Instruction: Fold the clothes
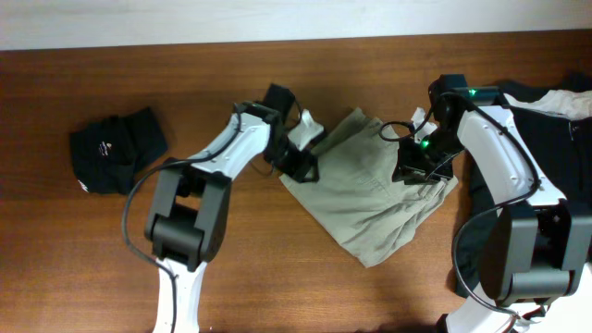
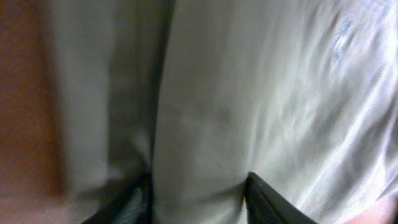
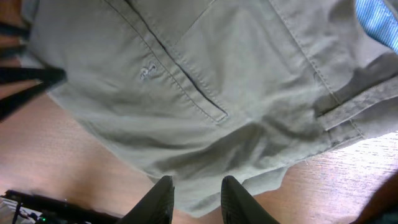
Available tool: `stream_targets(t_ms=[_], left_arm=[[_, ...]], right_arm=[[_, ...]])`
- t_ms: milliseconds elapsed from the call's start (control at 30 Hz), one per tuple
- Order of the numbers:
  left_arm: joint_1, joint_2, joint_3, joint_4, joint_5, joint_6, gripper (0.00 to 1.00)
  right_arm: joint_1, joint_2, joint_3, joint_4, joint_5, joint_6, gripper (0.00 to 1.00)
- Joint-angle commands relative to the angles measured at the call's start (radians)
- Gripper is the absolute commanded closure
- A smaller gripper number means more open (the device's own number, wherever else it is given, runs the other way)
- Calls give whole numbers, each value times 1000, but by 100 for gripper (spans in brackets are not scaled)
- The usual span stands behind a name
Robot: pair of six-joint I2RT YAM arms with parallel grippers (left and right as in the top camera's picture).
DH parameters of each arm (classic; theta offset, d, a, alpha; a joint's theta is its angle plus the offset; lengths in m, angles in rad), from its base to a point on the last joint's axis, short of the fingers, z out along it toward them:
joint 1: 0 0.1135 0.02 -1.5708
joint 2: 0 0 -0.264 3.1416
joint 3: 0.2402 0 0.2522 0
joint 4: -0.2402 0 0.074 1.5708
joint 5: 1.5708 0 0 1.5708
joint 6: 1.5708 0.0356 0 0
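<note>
Reddish-brown wood-grain worktop [image 1: 92, 268] fills pretty much the whole scene, with soft, even light on it. Along the far edge there's a pale off-white strip [image 1: 185, 23], maybe wall, can't tell.

Khaki-beige all over the shorts [image 1: 370, 199], mid-bench; seam thread to match, and a small stitched mark [image 3: 144, 73] in the same tone beside the pocket. Pale blue, finely striped, on the lining [image 3: 376, 15]. Black with small white markings on the bundle [image 1: 116, 148] toward the left edge. Black and off-white in the heap [image 1: 555, 116] at the right edge. Red-brown wood grain on the bench [image 1: 277, 277]. White shells and black joints on left arm [image 1: 217, 153] and right arm [image 1: 504, 153]; green lights [image 1: 425, 143] on the right.
</note>
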Motion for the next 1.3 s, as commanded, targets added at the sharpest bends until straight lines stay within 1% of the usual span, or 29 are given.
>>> stream_targets(t_ms=[0,33,67,100,133,167,200,233,300,333,367,400,433,500,533,567,600,667,700,733,833,867,900,967,1000,1033,1067,1233,1267], left_arm=[[9,40,2,-96,-123,-4,100],[26,39,13,-147,-223,-100,100],[50,39,21,-228,-270,-153,100],[73,39,21,-297,-251,-160,100],[91,39,21,-355,-197,-160,99],[95,39,21,-392,-151,-159,100],[87,39,21,-443,-137,-159,100],[74,39,21,-472,-137,-159,99],[39,39,21,-489,-137,-159,95],[30,39,21,-489,-141,-158,90],[29,39,21,-492,-141,-156,80],[31,39,23,-491,-141,-156,75],[36,39,27,-492,-141,-156,73],[61,39,72,-500,-142,-156,74],[84,39,126,-504,-141,-157,73],[105,39,174,-505,-141,-157,71],[130,39,231,-503,-140,-157,68],[168,39,292,-463,-127,-161,55],[180,39,294,-428,-117,-184,47],[193,45,293,-389,-110,-209,36],[186,89,292,-381,-54,-208,36],[183,108,292,-372,-53,-208,35],[181,150,292,-349,-54,-200,35],[181,206,292,-350,-41,-200,35],[178,232,292,-361,26,-169,35],[174,249,291,-371,89,-147,35],[168,258,290,-376,112,-147,35],[122,260,239,-386,114,-70,36],[122,260,237,-393,114,-38,36]], right_arm=[[-2,-19,5,13,6,4,66],[-2,-16,-18,30,16,5,62],[-2,-12,-68,60,41,50,64],[-2,-8,-115,91,52,95,71],[-2,-5,-194,155,51,155,79],[-2,-5,-262,219,50,194,82],[-2,-5,-373,352,29,222,87],[-2,-5,-430,449,0,222,89],[-3,-5,-525,634,5,223,92],[-4,-5,-528,647,71,222,95],[-5,-5,-518,655,165,221,95],[-16,-5,-484,653,264,205,95],[-25,-5,-459,652,268,184,95],[-62,-5,-339,552,268,181,95],[-77,-5,-267,465,264,180,89],[-89,-5,-194,374,239,174,86],[-90,-6,-108,271,148,94,81],[-76,-6,-36,163,26,32,76],[-61,-6,-24,120,-10,26,73],[-29,-4,-37,85,-20,27,69],[35,-3,-133,126,-20,100,69],[56,-3,-194,172,-20,150,69],[75,-3,-276,241,-21,217,74],[85,-3,-406,368,-21,269,78],[85,-3,-448,417,-20,273,78],[84,-3,-467,443,-20,275,78],[84,-3,-472,454,-15,275,78],[84,-3,-472,478,-12,275,78],[84,-3,-472,479,-12,275,78]])
